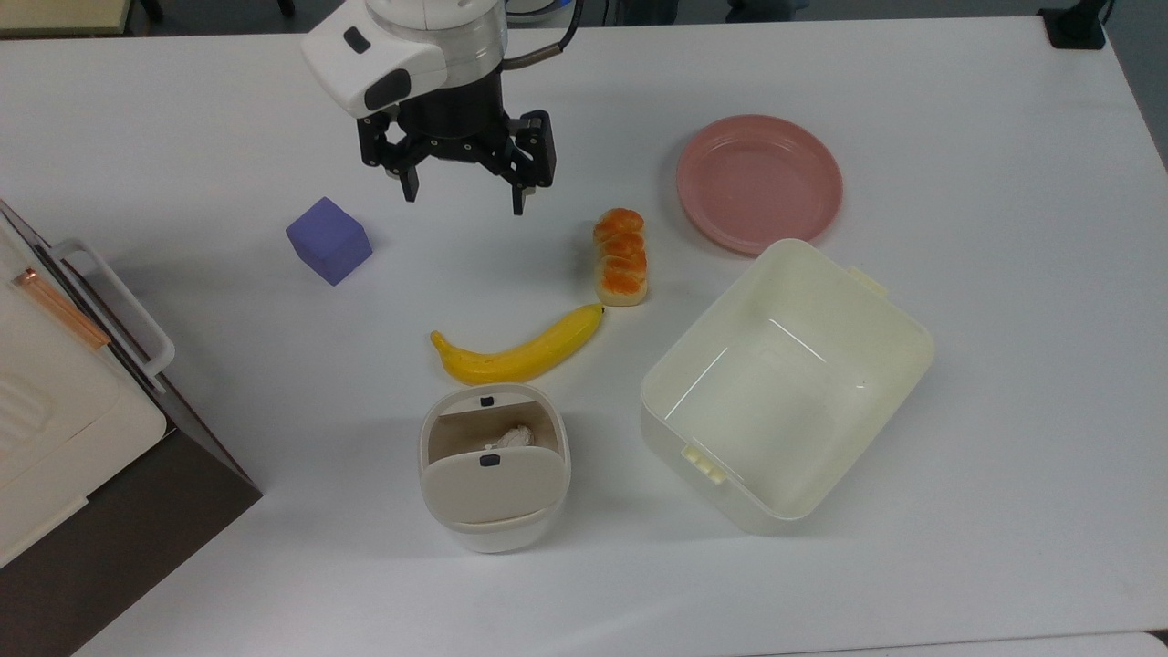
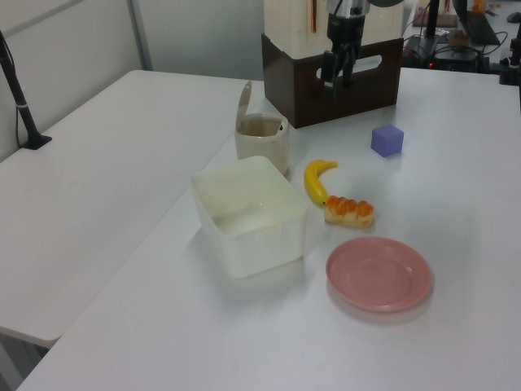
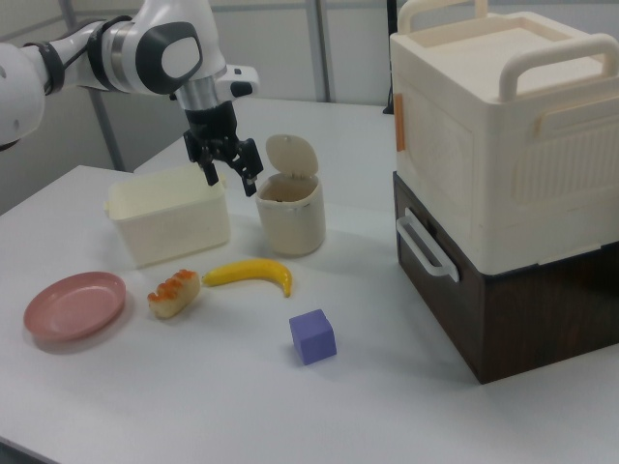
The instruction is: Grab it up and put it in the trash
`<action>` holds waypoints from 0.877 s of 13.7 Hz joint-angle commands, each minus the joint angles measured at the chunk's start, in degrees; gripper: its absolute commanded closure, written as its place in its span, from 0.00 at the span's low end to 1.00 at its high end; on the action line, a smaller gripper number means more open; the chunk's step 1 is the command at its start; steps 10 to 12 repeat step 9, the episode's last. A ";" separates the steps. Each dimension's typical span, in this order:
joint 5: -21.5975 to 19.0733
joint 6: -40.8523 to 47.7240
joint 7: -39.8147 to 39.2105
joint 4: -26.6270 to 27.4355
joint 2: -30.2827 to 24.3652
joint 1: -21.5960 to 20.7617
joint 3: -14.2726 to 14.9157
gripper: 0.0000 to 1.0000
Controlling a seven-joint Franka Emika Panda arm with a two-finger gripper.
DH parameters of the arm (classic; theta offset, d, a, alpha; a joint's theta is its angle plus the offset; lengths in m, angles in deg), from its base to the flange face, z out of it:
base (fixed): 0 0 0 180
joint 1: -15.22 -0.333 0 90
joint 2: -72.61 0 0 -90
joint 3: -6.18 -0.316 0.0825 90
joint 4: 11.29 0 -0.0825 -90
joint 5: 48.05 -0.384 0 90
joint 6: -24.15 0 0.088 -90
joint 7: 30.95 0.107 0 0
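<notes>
Hanging above the table point(image 1: 912, 109) with nothing between them, the black fingers of the gripper point(image 1: 461, 187) are spread wide apart, at the far side of the top view, between the purple cube point(image 1: 328, 240) on the top view's left and the bread roll point(image 1: 620, 255) on the top view's right. Nearest in the top view stands the trash bin point(image 1: 494, 467), its beige swing-flap lid point(image 1: 491, 479) tilted so the opening shows; the crumpled white paper ball point(image 1: 516, 436) lies inside it, just beyond the flap. To the top view's right of the bin sits the cream rectangular tub point(image 1: 787, 383), and at the top view's left edge is a cream box with handles on a dark brown base point(image 1: 82, 429). Just beyond the bin lies a yellow banana point(image 1: 517, 348), its tip near the bread roll. Farther still, a pink plate point(image 1: 758, 182) rests close to the tub's far corner. In the right view the gripper point(image 3: 224, 164) hangs in front of the tub point(image 3: 169, 215), to the right view's left of the bin point(image 3: 290, 208), whose flap stands upright.
</notes>
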 commanded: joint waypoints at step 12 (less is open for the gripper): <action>0.06 6.22 -2.53 1.81 -2.96 -0.25 0.17 0.00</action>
